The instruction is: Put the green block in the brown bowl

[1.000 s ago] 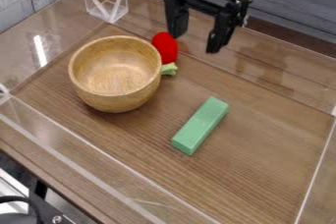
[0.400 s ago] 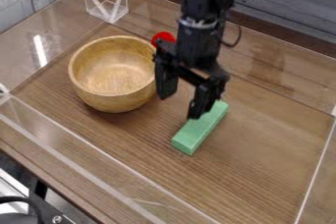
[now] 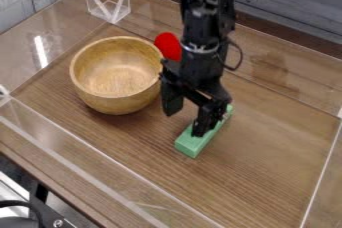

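No writing, brand or label can be read on anything in view

One claw (image 3: 190,112) hangs from a black arm that comes down from the far edge, pointing straight down at the desk (image 3: 274,122). Its two dark fingers (image 3: 173,99) are spread wide, with nothing pinched between them. The left finger stands over bare wood just right of the bowl; the right finger overlaps the far end of the block, and whether it touches the block cannot be told

One green block (image 3: 195,141) lies flat on the desk, right of the bowl and nearer than it, its long side running from near left to far right. Its far end is partly hidden behind the claw; its near end is plain to see. It is outside the bowl and well clear of the rim

One brown bowl (image 3: 118,74) stands upright at the left of the desk, round, thick-rimmed, with nothing inside

One red thing (image 3: 167,45) sits just beyond the bowl's far right rim, partly hidden by the arm

The desk is dark wood grain with low clear plastic walls (image 3: 321,187) around it. One small clear stand (image 3: 107,7) rests at the far left corner
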You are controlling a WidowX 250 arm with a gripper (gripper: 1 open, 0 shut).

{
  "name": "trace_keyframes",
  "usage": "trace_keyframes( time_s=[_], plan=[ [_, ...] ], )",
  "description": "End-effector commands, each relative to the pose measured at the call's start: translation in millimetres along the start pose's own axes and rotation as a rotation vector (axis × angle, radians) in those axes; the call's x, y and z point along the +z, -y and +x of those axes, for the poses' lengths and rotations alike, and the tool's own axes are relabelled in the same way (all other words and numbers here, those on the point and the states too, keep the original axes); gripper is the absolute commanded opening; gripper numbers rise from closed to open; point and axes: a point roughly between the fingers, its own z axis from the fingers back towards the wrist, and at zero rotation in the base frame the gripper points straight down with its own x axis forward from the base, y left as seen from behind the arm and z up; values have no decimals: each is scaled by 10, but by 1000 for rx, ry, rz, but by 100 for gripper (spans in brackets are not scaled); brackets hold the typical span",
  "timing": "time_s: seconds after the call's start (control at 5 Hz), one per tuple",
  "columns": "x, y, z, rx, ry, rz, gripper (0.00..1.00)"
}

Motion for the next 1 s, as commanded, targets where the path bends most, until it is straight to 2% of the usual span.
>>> trace_keyframes(
  time_s=[0.0, 0.2, 0.6, 0.8],
  plan=[
    [-41, 15, 87, -7, 29, 10, 100],
    [-85, 20, 127, -7, 21, 12, 100],
    [-60, 28, 181, 0, 15, 8, 100],
    [-55, 33, 192, 3, 13, 2, 0]
  ],
)
